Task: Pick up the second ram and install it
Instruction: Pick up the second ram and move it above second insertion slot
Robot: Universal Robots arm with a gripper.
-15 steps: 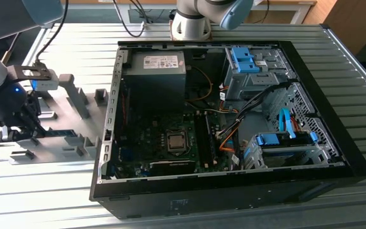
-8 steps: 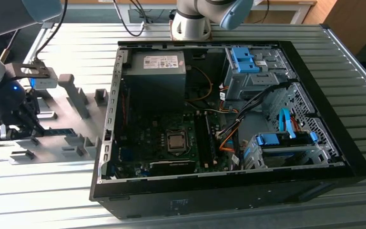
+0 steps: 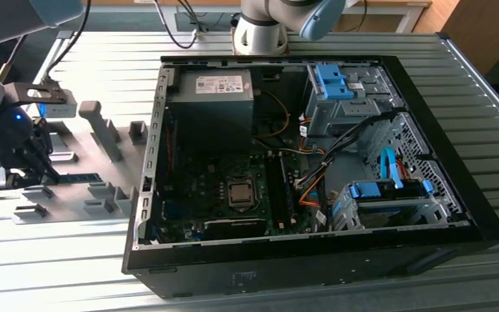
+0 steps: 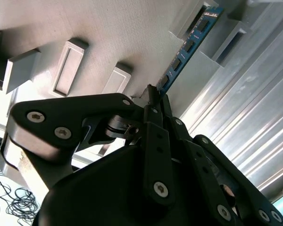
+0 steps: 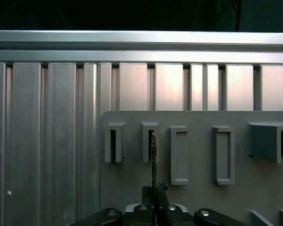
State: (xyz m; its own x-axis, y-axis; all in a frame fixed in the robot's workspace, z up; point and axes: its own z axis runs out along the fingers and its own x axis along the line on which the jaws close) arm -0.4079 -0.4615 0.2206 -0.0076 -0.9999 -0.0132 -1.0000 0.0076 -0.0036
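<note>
The second ram (image 3: 83,177) is a thin blue-green stick with dark chips, lying over the grey holder plate (image 3: 67,214) at the exterior view's left. My gripper (image 3: 49,175) is shut on its near end. In the second wrist view the black fingers (image 4: 153,117) pinch the stick (image 4: 188,44), whose far end reaches a slotted grey block (image 4: 198,19). The first wrist view shows the ram (image 5: 153,155) edge-on, running from the gripper (image 5: 153,188) to a slotted block (image 5: 150,141). Whether the stick still rests in the slots I cannot tell.
An open black computer case (image 3: 319,260) lies to the exterior view's right of the plate, with the motherboard and its long black slots (image 3: 277,188) inside. Several grey holder blocks (image 3: 106,130) stand on the plate. Ribbed aluminium table (image 3: 59,273) surrounds both.
</note>
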